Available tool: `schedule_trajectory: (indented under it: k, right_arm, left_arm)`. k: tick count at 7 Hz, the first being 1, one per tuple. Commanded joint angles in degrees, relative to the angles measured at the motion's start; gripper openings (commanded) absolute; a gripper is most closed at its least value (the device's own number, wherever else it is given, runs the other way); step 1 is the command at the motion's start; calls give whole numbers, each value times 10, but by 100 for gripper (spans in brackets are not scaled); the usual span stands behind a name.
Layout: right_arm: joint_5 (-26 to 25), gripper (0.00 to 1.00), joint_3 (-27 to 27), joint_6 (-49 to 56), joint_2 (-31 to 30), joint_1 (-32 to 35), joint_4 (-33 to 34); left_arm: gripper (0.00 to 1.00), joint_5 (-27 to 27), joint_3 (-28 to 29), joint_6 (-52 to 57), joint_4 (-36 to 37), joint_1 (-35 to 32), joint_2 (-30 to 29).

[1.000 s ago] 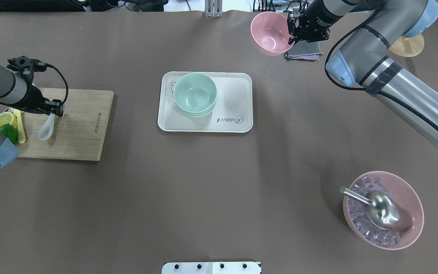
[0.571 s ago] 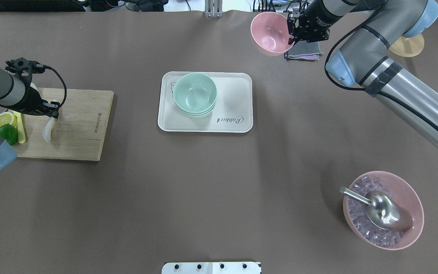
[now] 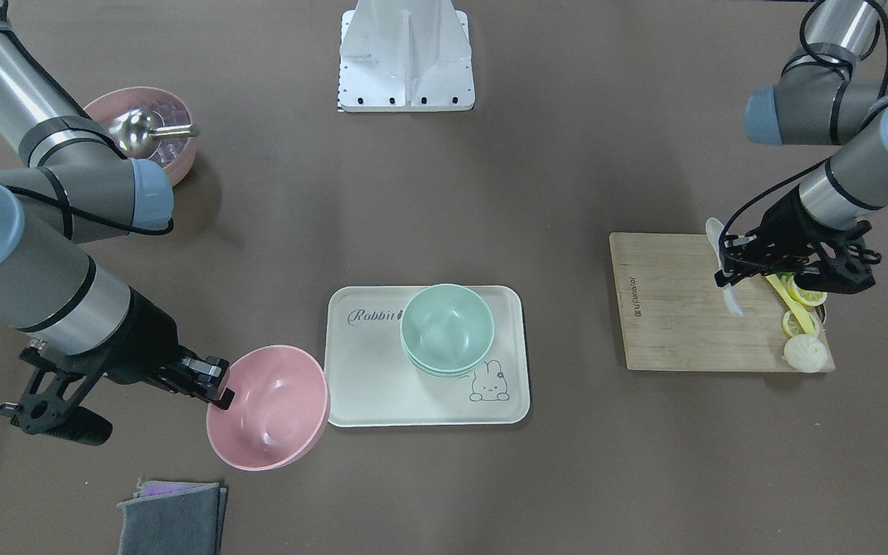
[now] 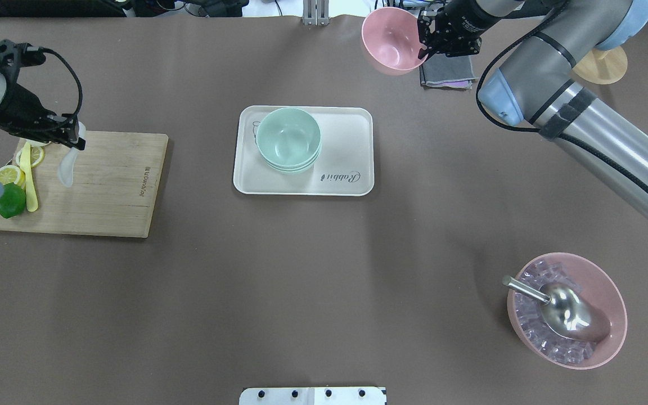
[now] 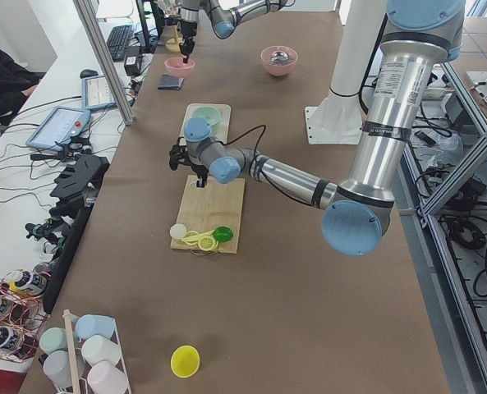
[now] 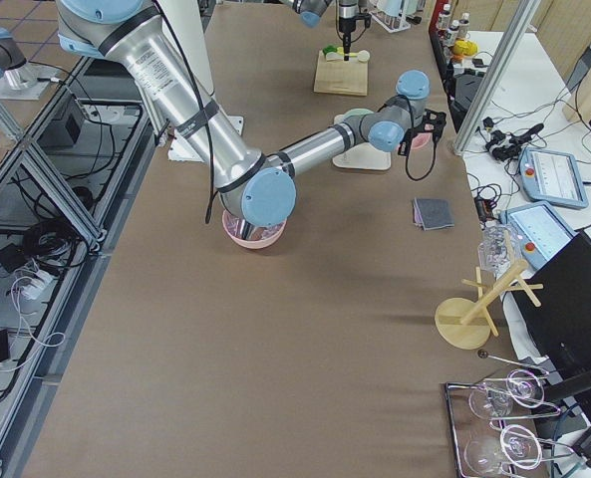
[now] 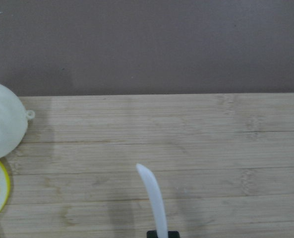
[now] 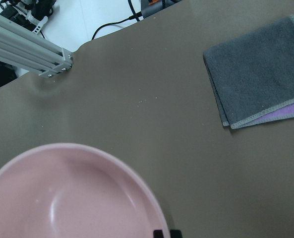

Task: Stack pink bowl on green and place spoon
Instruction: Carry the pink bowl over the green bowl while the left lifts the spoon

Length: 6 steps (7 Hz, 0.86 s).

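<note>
My right gripper (image 4: pixel 424 52) is shut on the rim of the empty pink bowl (image 4: pixel 390 40) and holds it tilted in the air at the table's far edge; it also shows in the front view (image 3: pixel 267 406). The green bowls (image 4: pixel 288 139), a nested stack, sit on the cream tray (image 4: pixel 352 163) at mid-table. My left gripper (image 4: pixel 75 140) is shut on the handle of a white spoon (image 4: pixel 67 169), which hangs above the wooden cutting board (image 4: pixel 110 185). The left wrist view shows the spoon (image 7: pixel 153 198) above the board.
Lemon slices, a lime (image 4: pixel 10 201) and a yellow utensil (image 4: pixel 30 180) lie on the board's left end. A second pink bowl (image 4: pixel 611 292) with ice and a metal scoop stands near right. A grey cloth (image 4: pixel 449 72) lies under the right gripper. A wooden stand (image 4: pixel 599 64) is far right.
My left gripper has lifted the white spoon off the board and moved it toward the far side. My right gripper has raised the pink bowl and shifted it slightly left.
</note>
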<state>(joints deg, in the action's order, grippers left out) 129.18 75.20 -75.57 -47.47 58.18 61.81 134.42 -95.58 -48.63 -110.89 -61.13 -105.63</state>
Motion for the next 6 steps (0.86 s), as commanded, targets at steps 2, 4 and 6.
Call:
schedule_trajectory:
  k: [2, 4, 6]
  right_arm:
    - [-45, 0, 22, -64, 27, -73, -15]
    - [-115, 0, 15, -99, 27, -139, -79]
    - [-129, 0, 14, -100, 27, -170, -94]
  left_arm:
    - [0, 34, 5, -148, 44, -5, -119]
    - [0, 31, 14, -146, 42, 1, -127]
    - [0, 30, 52, -147, -14, 7, -129]
